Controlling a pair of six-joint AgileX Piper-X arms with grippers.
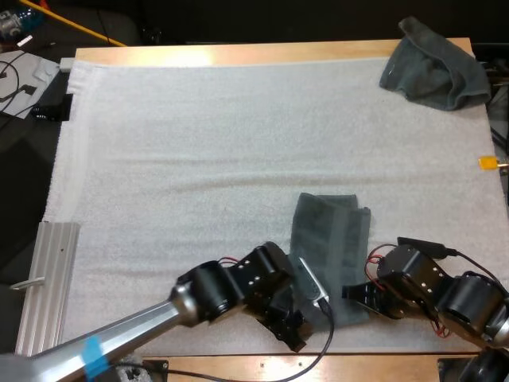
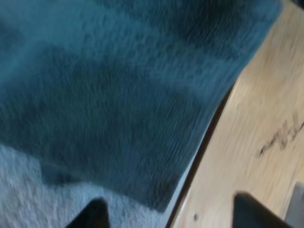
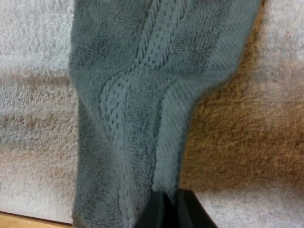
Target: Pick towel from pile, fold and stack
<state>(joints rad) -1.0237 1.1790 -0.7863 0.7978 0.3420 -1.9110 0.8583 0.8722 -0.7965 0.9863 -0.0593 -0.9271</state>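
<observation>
A dark grey-green towel (image 1: 330, 239) lies folded into a long strip on the white mat (image 1: 199, 159), near the table's front edge. A crumpled towel (image 1: 433, 64) sits at the far right corner. My left gripper (image 1: 298, 322) is low at the strip's near left corner. Its fingers (image 2: 97, 213) stand apart and open, with the towel's corner (image 2: 142, 156) just ahead of them, over the mat's edge. My right gripper (image 1: 355, 294) is at the strip's near right edge. Its fingertips (image 3: 159, 211) are pressed together on a raised fold of the towel (image 3: 137, 95).
A ribbed metal plate (image 1: 48, 278) lies off the mat's left edge. Bare wooden table (image 2: 256, 123) runs along the mat's near edge, right beside my left gripper. Cables and clutter (image 1: 20, 72) sit beyond the far left corner.
</observation>
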